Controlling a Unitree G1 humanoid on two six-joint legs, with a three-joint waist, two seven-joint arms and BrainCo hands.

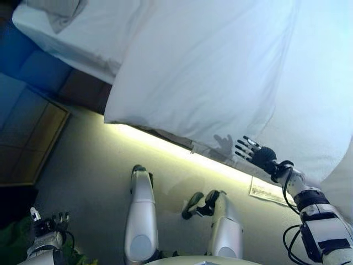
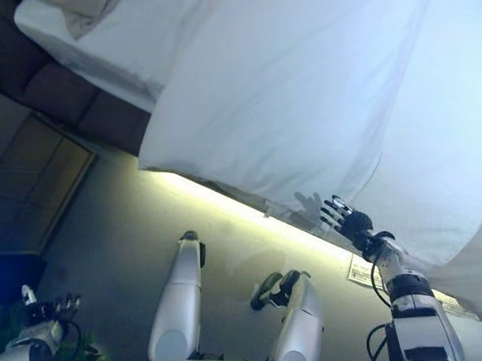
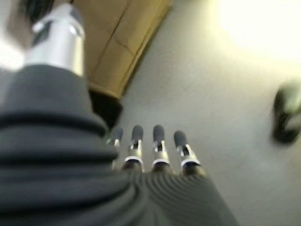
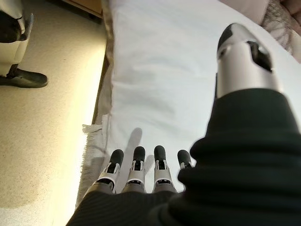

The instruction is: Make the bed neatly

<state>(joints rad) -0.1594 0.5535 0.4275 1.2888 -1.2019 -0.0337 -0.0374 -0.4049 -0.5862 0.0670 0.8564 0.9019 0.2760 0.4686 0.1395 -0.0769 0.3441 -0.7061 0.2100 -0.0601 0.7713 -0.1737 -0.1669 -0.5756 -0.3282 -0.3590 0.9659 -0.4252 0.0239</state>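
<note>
A white duvet (image 1: 204, 72) lies across the bed and hangs over its near side. The white sheet (image 1: 83, 38) shows bare at the far left end, with a pillow (image 1: 55, 8) at the corner. My right hand (image 1: 259, 156) is open, with straight fingers close to the duvet's hanging lower edge, and it casts a shadow on the cloth. The right wrist view shows its fingers (image 4: 136, 165) pointing at the duvet (image 4: 169, 75) and holding nothing. My left hand (image 1: 47, 225) hangs low at the lower left, away from the bed, open and empty, as its fingers (image 3: 157, 141) show in the left wrist view.
A lit strip (image 1: 165, 146) runs along the floor under the bed's edge. A patterned rug lies on the floor near my right hand. A wooden cabinet (image 1: 33, 143) stands at the left. A frayed cloth edge (image 4: 91, 141) hangs below the duvet.
</note>
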